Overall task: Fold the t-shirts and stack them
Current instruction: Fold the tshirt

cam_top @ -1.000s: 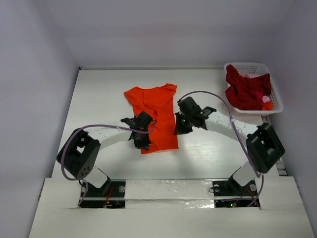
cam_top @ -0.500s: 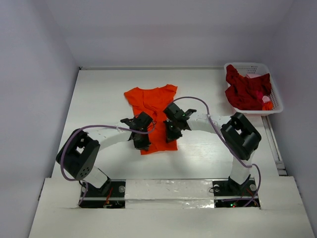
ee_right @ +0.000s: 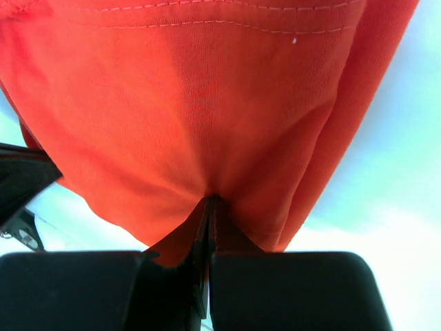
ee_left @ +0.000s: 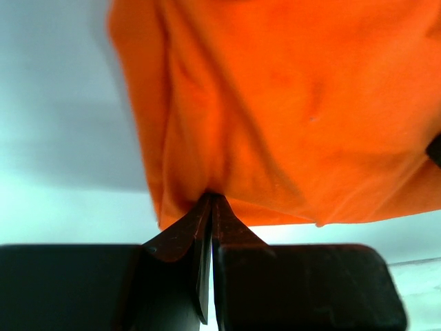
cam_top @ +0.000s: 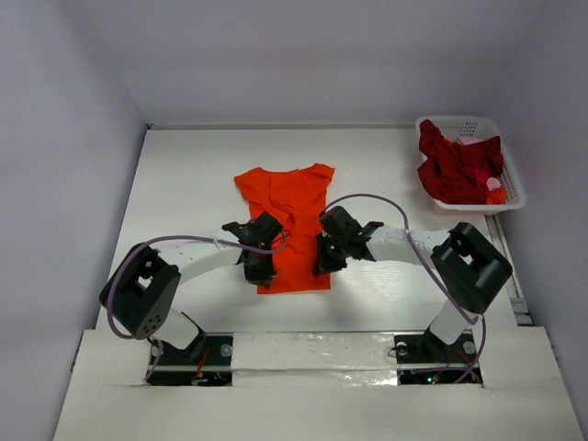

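The orange t-shirt (cam_top: 289,225) lies lengthwise in the middle of the table, its collar end far and its hem near. My left gripper (cam_top: 258,268) is shut on the shirt's left edge near the hem; in the left wrist view the cloth (ee_left: 289,117) puckers into the closed tips (ee_left: 211,198). On the right edge my right gripper (cam_top: 324,259) is likewise shut, with orange cloth (ee_right: 193,103) gathered at its tips (ee_right: 210,201). Dark red t-shirts (cam_top: 457,167) are heaped in the basket.
A white lattice basket (cam_top: 509,171) stands at the back right, close to the right wall. Walls close in the table on the left, back and right. Purple cables loop over both arms.
My right gripper came down onto the shirt's right edge. Both grippers then drew toward the near edge, and the orange shirt slid nearer and lies straighter.
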`<state>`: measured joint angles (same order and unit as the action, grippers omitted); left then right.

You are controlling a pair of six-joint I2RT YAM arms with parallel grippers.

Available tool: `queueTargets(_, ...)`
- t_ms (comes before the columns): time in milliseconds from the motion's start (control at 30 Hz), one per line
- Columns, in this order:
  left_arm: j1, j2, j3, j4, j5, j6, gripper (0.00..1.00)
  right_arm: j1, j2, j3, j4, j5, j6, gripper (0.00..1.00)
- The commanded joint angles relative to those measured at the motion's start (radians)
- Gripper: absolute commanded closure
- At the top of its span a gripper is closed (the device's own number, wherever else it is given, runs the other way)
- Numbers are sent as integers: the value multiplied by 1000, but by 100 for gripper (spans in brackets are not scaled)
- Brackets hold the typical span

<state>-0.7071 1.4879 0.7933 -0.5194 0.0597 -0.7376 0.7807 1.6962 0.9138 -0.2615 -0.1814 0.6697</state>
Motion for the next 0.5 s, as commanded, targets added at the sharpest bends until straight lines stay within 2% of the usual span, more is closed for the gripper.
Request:
queueTargets(0, -11, -43, -37, -110, -12, 23, 100, 11, -16, -88, -151, 56, 8, 100)
queueTargets(467, -169, 49, -2, -93, 25, 0, 100, 29, -176, -210, -165, 53, 68, 100)
